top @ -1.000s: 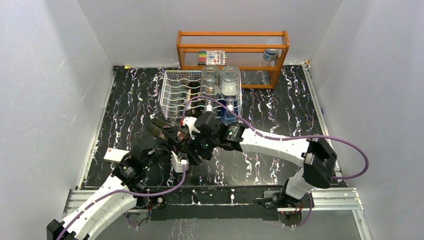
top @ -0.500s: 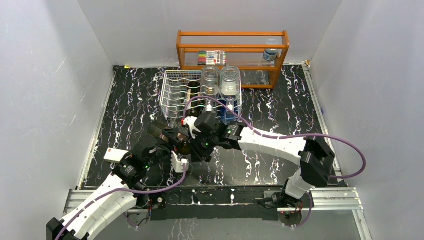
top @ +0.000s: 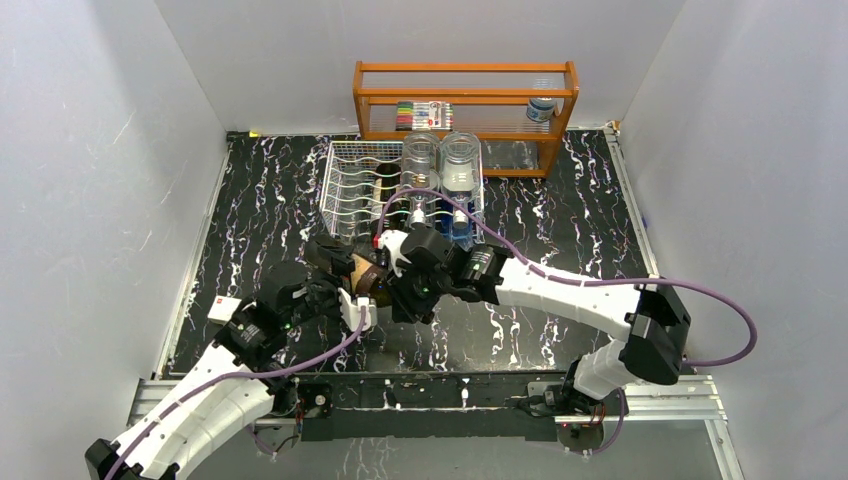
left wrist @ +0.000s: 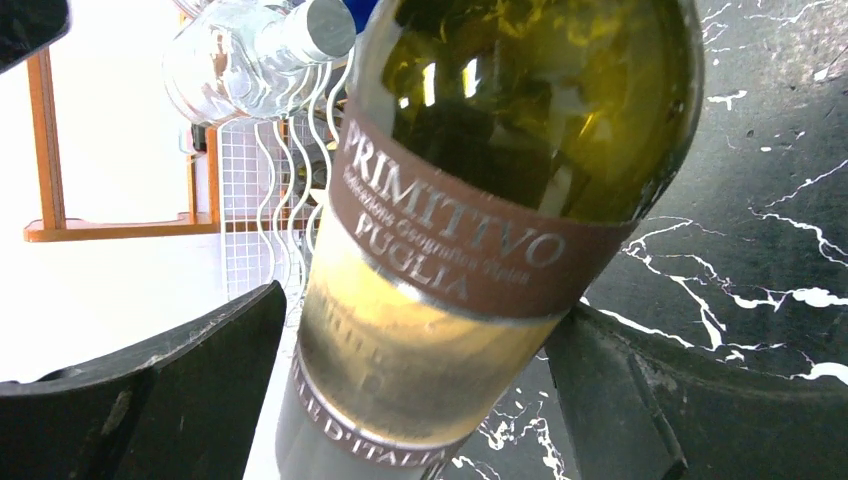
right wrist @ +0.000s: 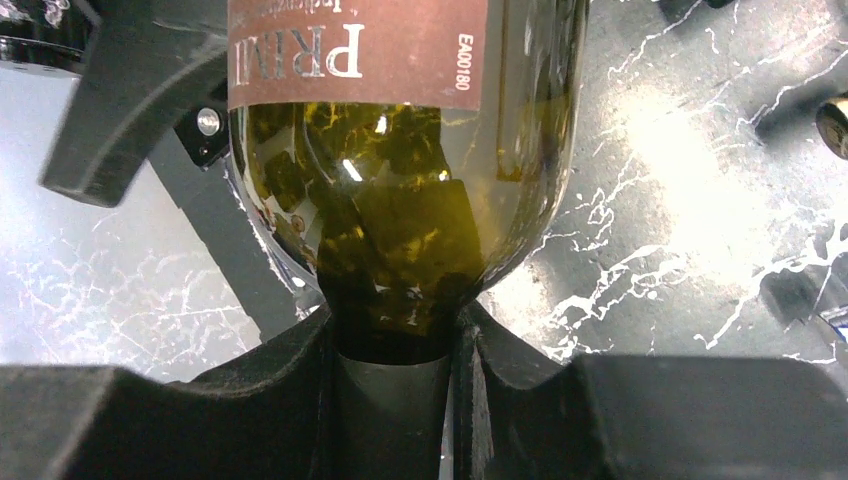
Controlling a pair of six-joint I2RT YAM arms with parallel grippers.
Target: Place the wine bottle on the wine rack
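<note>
The right claw (right wrist: 392, 355) pinches the green wine bottle (right wrist: 400, 180) by its neck above the marbled table (right wrist: 690, 200).

A lab test cell: plain white panels (top: 100, 150) box in a black marbled table (top: 270, 190) on aluminium rails (top: 690, 400).

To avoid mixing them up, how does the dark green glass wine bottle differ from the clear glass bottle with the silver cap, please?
The dark green glass wine bottle is tinted and brown-labelled; the clear glass bottle with the silver cap is colourless. The right gripper holds the wine bottle by its neck; the clear bottle lies on the white wire rack. Both are glass.
</note>
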